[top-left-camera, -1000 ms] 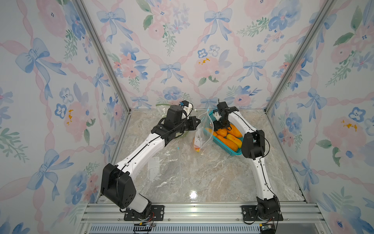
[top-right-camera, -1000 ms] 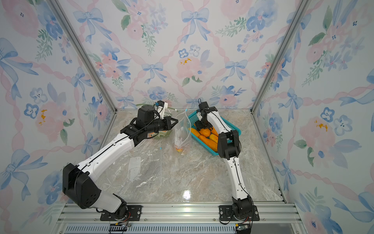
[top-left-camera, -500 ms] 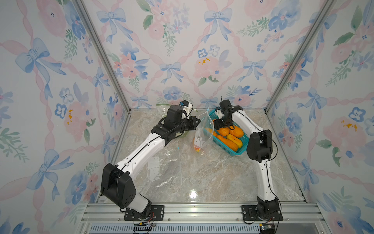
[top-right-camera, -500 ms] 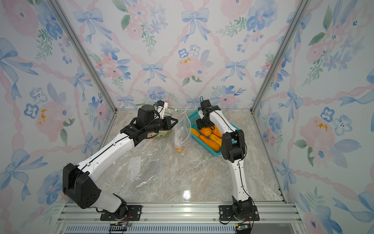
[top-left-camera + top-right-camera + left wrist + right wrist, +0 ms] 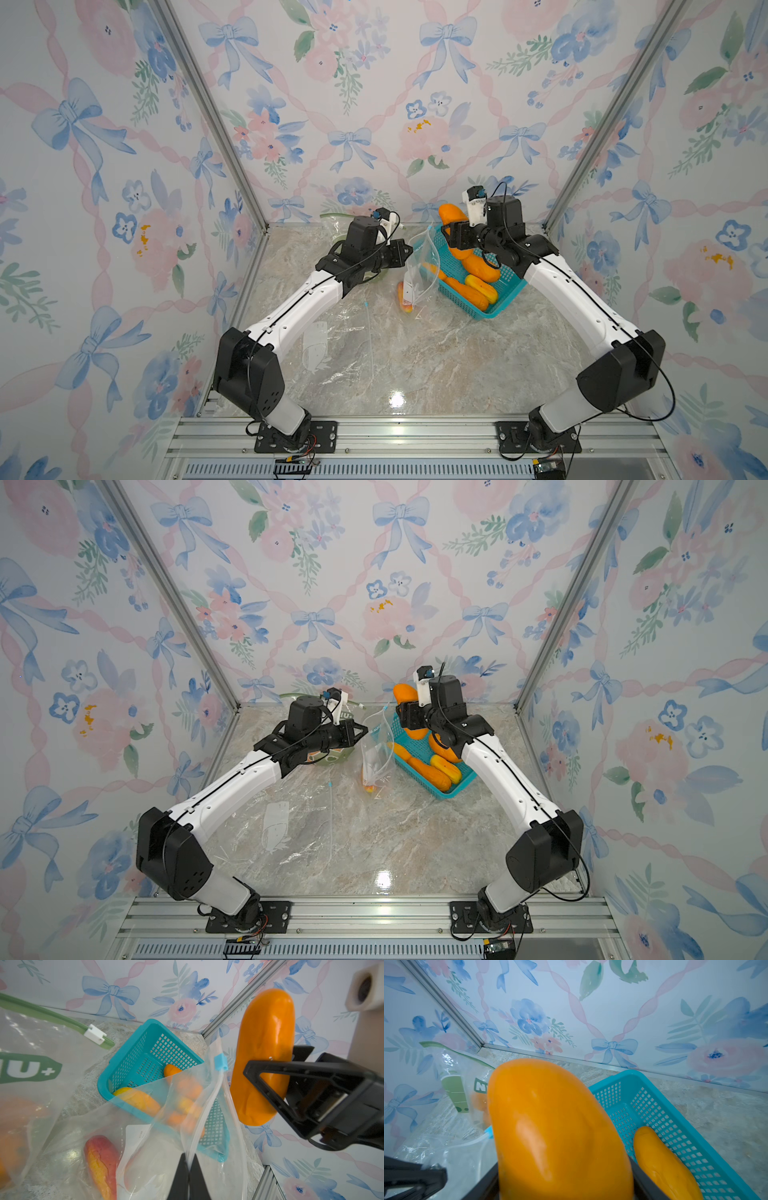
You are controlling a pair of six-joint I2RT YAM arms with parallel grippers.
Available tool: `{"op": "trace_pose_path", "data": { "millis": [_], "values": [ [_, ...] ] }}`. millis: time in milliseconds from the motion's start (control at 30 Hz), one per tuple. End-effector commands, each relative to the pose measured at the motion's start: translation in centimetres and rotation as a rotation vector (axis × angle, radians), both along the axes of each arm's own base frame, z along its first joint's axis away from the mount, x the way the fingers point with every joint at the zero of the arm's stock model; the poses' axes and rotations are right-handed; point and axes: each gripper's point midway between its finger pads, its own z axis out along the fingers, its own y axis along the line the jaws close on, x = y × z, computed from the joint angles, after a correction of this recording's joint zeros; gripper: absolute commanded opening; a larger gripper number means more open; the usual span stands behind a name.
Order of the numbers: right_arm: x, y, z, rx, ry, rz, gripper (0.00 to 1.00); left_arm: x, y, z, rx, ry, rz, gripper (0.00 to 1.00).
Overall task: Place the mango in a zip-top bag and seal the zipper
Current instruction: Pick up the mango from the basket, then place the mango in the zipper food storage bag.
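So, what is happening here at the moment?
The left gripper is shut on the rim of a clear zip-top bag, holding it upright beside the teal basket. The right gripper holds an orange mango lifted above the basket, close to the bag's mouth but not yet inside. More mangoes lie in the basket. The zipper is unsealed.

The left arm (image 5: 299, 305) and right arm (image 5: 582, 299) share one build: glossy white link shells dotted with small dark screws, joined by bulky matt black housings (image 5: 249, 374). Thin black cables (image 5: 672, 395) loop outside the joints. Each arm has a black base plate (image 5: 324, 434) on the near aluminium rail (image 5: 415, 428). White camera mounts (image 5: 473, 208) top the black wrists. The jaws are black, open triangular frames.
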Motion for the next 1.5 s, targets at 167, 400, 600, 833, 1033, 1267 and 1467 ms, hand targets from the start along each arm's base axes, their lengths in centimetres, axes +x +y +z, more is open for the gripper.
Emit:
{"op": "trace_pose_path", "data": {
  "millis": [167,400,600,833,1033,1267,1467],
  "values": [
    [-3.9,5.3,6.7,0.278,-0.233,0.128,0.43,0.9,-0.4,1.1,-0.019,-0.025,0.017,0.0],
    [-6.0,6.6,7.4,0.379,-0.327,0.165,0.43,1.2,-0.3,1.8,-0.031,-0.037,0.028,0.0],
    [-4.9,7.3,5.4,0.414,-0.333,0.159,0.44,1.3,-0.3,2.4,-0.047,-0.039,0.029,0.0],
    [-3.3,8.4,2.4,0.378,-0.322,0.156,0.45,0.8,-0.1,4.0,-0.08,-0.053,0.014,0.0],
    [-2.8,7.7,0.8,0.337,-0.349,0.131,0.52,0.8,0.3,4.9,-0.106,-0.055,0.014,0.0],
    [-1.8,7.2,-1.1,0.331,-0.325,0.11,0.69,0.8,-0.1,5.7,-0.134,-0.048,-0.001,0.0],
    [-1.8,7.1,-1.3,0.316,-0.318,0.109,0.8,1.1,0.0,5.5,-0.14,-0.033,0.011,0.0]
  ]
}}
